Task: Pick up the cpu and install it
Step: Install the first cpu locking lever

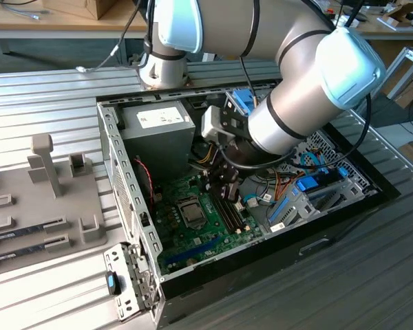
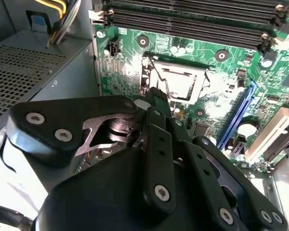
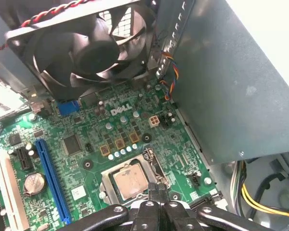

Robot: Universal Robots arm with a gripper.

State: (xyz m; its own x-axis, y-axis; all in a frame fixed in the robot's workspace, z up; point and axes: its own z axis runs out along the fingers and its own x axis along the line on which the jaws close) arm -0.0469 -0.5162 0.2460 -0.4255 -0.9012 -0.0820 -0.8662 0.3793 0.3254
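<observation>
The black metal tool (image 2: 151, 103), fingers pressed together, hangs over a green motherboard (image 2: 221, 82), its square silver socket frame (image 2: 176, 79) at about 7 o'clock from the tool in the exterior view.

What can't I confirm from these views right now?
- Whether the cpu is fully seated in the socket: its near edge is hidden by the gripper in the first wrist view.
- Socket lever position: too small in the exterior view.
- Gripper contact with the cpu: blocked by the gripper body in the second wrist view.

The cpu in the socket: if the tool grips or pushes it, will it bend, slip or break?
The cpu looks like a flat metal-topped plate, so it is probably stiff and light. Its smooth top may be slippery. It lies flat in the socket frame, so it should not tip. The tool is beside it.
</observation>
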